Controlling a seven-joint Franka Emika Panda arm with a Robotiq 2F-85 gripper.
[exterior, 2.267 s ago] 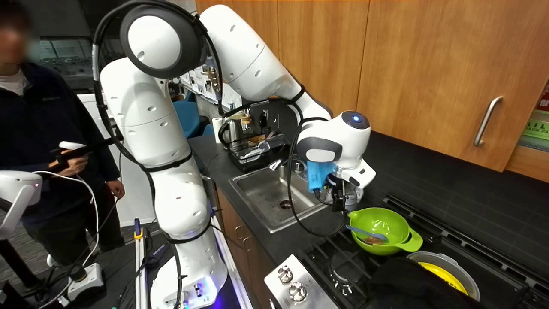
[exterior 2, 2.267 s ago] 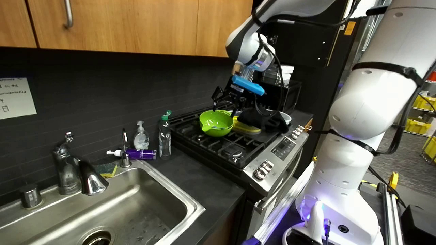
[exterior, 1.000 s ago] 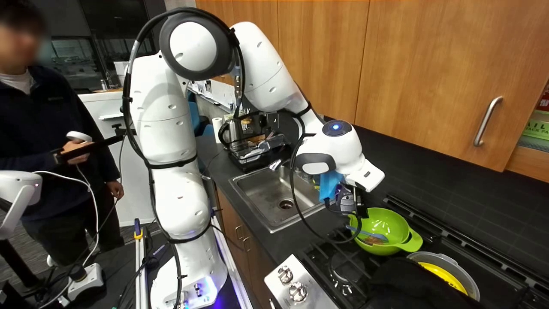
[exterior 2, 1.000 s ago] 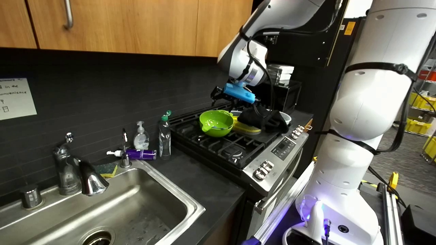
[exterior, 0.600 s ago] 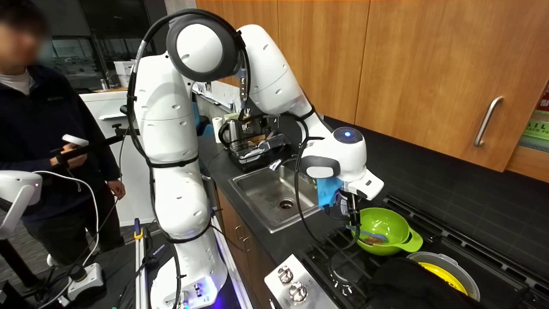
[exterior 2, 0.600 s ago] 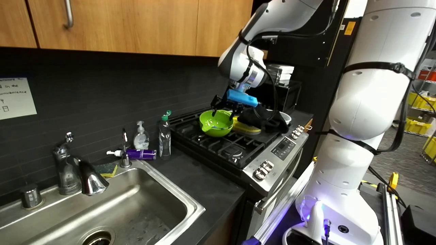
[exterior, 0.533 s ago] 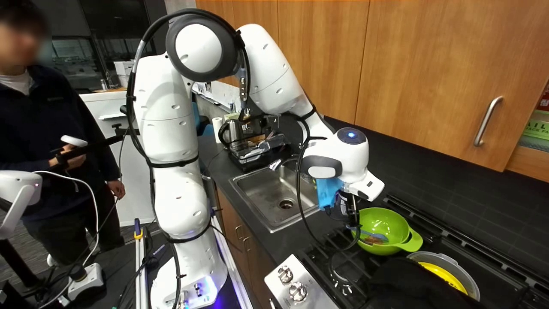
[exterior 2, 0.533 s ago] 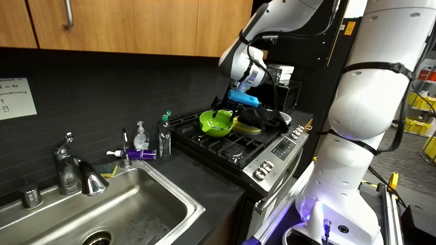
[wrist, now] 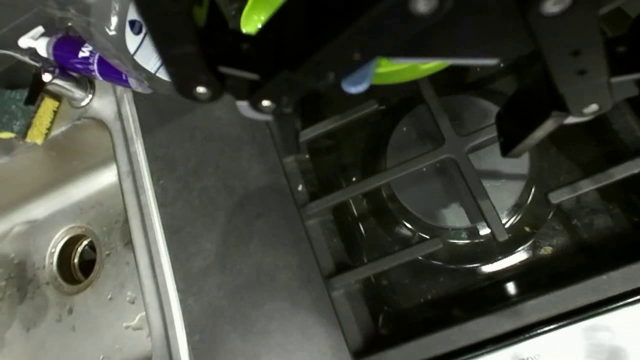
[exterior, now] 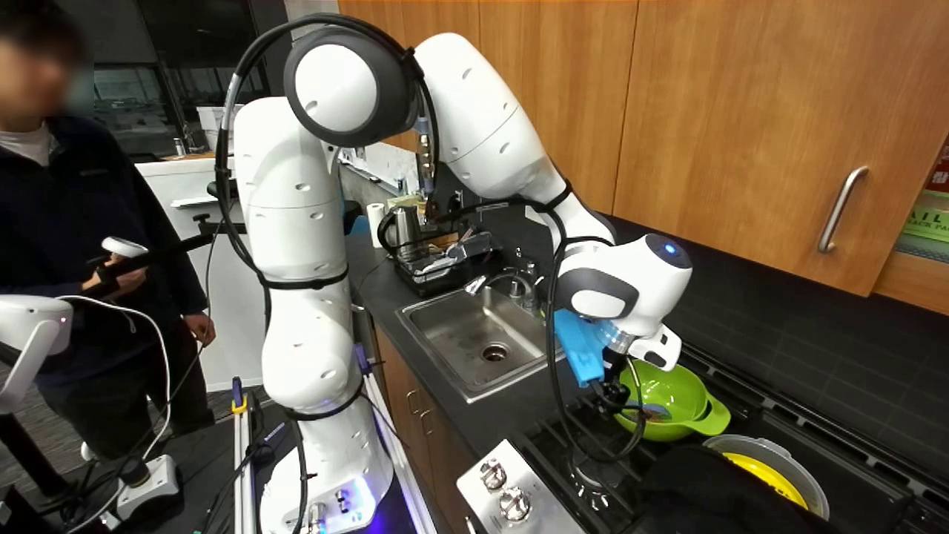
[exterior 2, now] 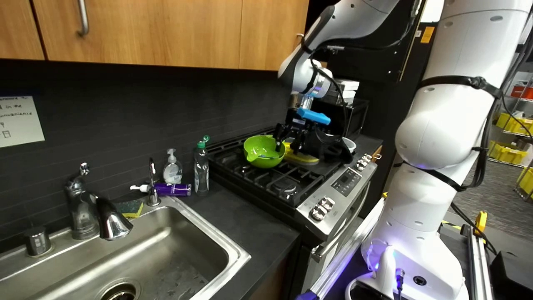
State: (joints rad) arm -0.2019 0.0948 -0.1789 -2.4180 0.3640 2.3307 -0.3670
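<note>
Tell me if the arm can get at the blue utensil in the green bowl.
Probably yes: the pincer hangs open close to the green bowl, and in the wrist view one end of the blue utensil juts out of it. Nothing seems in between, though depth is hard to judge.

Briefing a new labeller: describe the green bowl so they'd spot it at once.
Find the stove near the sink. On top, toward the sink end, sits the green bowl. Unlike the black cloth and gray container nearby, it is glossy bright green, with a pour spout and a blue utensil inside.
</note>
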